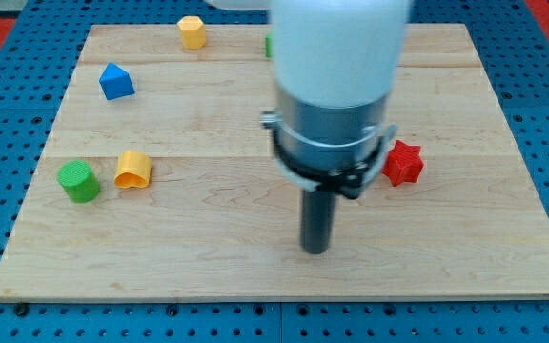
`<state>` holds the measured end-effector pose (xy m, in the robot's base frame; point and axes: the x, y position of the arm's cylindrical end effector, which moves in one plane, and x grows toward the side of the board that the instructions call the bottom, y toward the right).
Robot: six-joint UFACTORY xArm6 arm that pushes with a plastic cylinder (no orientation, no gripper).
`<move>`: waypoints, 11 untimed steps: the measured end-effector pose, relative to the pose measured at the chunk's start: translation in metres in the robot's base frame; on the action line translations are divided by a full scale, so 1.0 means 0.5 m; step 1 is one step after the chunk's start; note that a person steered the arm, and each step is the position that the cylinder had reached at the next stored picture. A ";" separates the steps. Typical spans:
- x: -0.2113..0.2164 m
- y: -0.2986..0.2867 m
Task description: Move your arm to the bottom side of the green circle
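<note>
The green circle block [78,180] sits near the board's left edge, with a yellow rounded block [132,169] just to its right. My tip [315,251] rests on the wood at the lower middle of the board, far to the right of the green circle and slightly lower in the view. A red star-shaped block [403,163] lies up and to the right of the tip, partly beside the arm's body. The tip touches no block.
A blue block [115,82] sits at the upper left. A yellow hexagonal block [192,31] is at the top. A green sliver [268,44] shows behind the arm at the top. The wooden board [208,276] lies on a blue pegboard.
</note>
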<state>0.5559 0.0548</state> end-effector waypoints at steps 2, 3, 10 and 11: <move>-0.130 0.180; 0.035 0.126; -0.066 -0.539; -0.068 -0.539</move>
